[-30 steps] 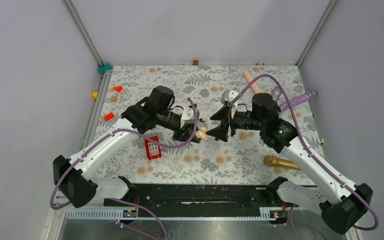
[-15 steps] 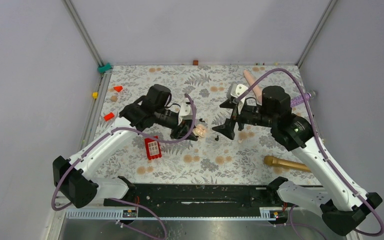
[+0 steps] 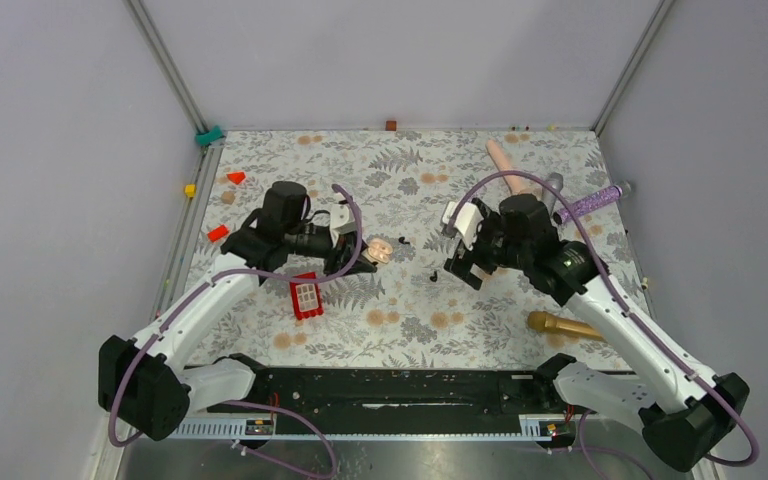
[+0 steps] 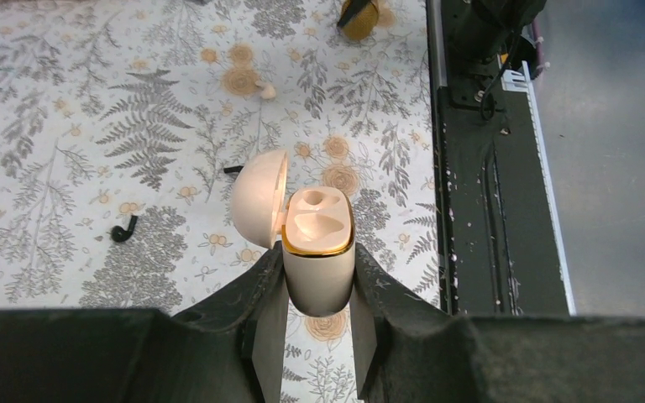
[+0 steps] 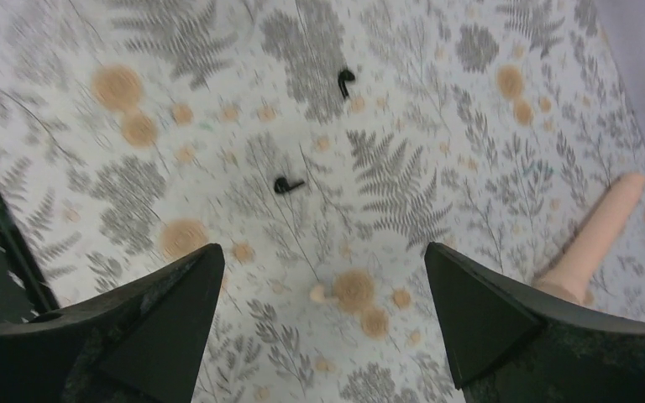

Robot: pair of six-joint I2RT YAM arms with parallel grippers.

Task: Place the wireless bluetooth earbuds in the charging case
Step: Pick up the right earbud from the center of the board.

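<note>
My left gripper (image 3: 365, 258) is shut on the beige charging case (image 3: 381, 250) and holds it above the mat. In the left wrist view the case (image 4: 319, 252) sits upright between the fingers of the left gripper (image 4: 317, 290), its lid (image 4: 259, 197) hinged open and both wells empty. Two tiny black earbuds lie loose on the mat: one (image 3: 403, 240) just right of the case, the other (image 3: 433, 276) nearer my right gripper (image 3: 465, 268). The right wrist view shows both earbuds (image 5: 346, 81) (image 5: 286, 184) ahead of the right gripper (image 5: 323, 256), which is open and empty.
A red block (image 3: 305, 296) lies below the left gripper. A gold stick (image 3: 560, 324), a pink cylinder (image 3: 505, 160) and a purple glitter stick (image 3: 590, 204) lie to the right. Small red pieces (image 3: 218, 233) lie at the left edge. A tiny beige bit (image 5: 319, 293) lies on the mat below the right gripper.
My left gripper has carried the case leftward. My right gripper has pulled away from the case, swung to point down at the mat, and stands open near one earbud.
</note>
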